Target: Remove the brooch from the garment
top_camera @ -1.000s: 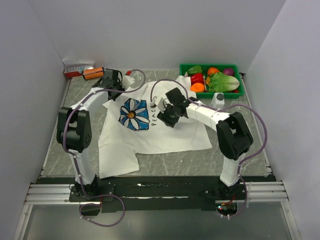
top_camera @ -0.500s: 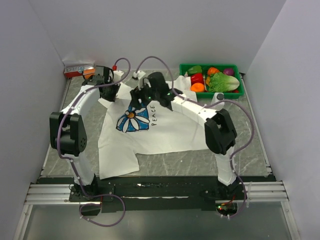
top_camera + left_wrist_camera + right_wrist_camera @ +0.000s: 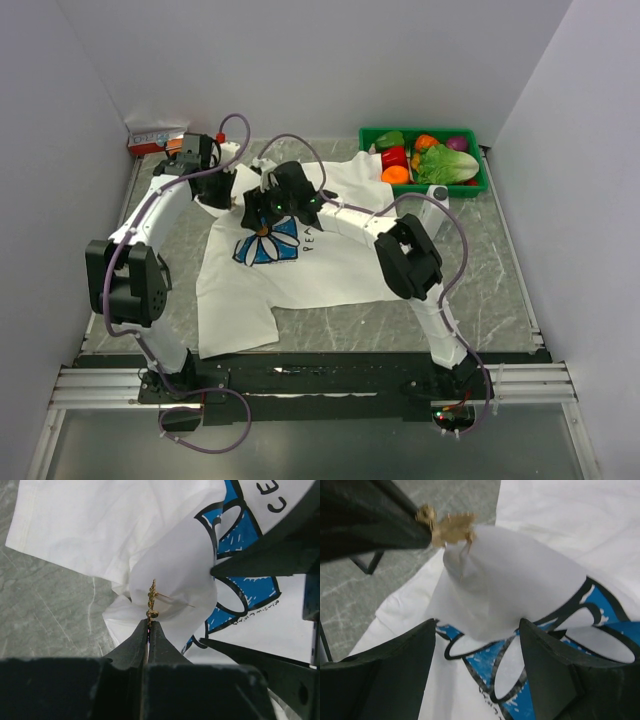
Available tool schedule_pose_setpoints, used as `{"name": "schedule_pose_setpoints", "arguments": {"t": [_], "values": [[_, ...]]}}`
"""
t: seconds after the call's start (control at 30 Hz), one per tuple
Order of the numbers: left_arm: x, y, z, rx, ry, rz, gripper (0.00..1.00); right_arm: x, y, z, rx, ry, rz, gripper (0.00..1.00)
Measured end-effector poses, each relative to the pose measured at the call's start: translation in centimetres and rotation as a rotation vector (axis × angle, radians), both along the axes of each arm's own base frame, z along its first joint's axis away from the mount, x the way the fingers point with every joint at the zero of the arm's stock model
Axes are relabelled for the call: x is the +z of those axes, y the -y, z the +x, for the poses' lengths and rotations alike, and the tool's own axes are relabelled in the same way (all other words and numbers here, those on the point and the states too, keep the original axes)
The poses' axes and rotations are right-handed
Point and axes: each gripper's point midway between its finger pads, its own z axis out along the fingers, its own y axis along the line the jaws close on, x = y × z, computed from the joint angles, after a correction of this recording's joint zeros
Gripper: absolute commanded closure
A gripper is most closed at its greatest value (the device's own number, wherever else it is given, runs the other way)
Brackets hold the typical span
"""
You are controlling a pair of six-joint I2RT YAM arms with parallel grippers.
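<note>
**Two grippers engaged at the brooch site**

1. Garment. The garment [image 3: 330,270] lies spread on the table [image 3: 480,280], print side up. Beside the blue daisy print, a portion of the white cloth stands up as a peak [image 3: 175,565].

2. Brooch. The brooch [image 3: 151,600] sits at the top of that peak, on the side away from the print. It is a small gold pin with a leafy outline. In the right wrist view the brooch [image 3: 447,527] is at the cloth tip, and its thin pin shaft runs into the fabric. The top view does not resolve it.

3. Left gripper. The left gripper [image 3: 148,625] is clamped on the lower end of the brooch. Its fingertips are pressed together with no gap visible between them.

4. Right gripper. The right gripper [image 3: 477,625] stands with its jaws spread apart, one finger on each side of the cloth peak. Its fingertips [image 3: 215,571] hover over the garment at the edge of the print. It grasps nothing; only the cloth rises between the jaws.

5. Relative position. In the top view the right gripper [image 3: 262,215] is over the upper part of the daisy print.
</note>
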Motion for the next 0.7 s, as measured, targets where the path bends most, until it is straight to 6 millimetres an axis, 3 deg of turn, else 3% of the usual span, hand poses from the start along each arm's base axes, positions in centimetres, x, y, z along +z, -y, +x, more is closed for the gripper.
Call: {"name": "schedule_pose_setpoints", "arguments": {"t": [0.07, 0.17, 0.2, 0.23, 0.4, 0.53, 0.7], "values": [[0.1, 0.1, -0.2, 0.003, -0.006, -0.012, 0.99, 0.5, -0.6, 0.5, -0.003, 0.008, 0.026, 0.27], [0.0, 0.1, -0.5, 0.008, -0.025, -0.034, 0.99, 0.9, -1.5, 1.2, -0.001, 0.020, 0.059, 0.40], [0.0, 0.1, -0.6, 0.010, -0.029, -0.041, 0.99, 0.8, -1.8, 1.2, 0.003, 0.020, 0.067, 0.47], [0.0, 0.1, -0.6, 0.010, -0.032, -0.048, 0.99, 0.7, -2.1, 1.2, 0.009, 0.020, 0.073, 0.61], [0.0, -0.1, -0.7, 0.024, -0.041, -0.071, 0.99, -0.7, -2.4, 1.1, 0.020, 0.005, 0.060, 0.99], [0.0, -0.2, -0.7, 0.027, -0.042, -0.070, 0.99, -1.2, -2.1, 0.7, 0.043, 0.014, 0.045, 1.00], [0.0, -0.7, -0.3, 0.024, -0.021, -0.040, 0.99, -1.2, -0.2, -1.1, 0.097, -0.016, 0.024, 1.00]]}}
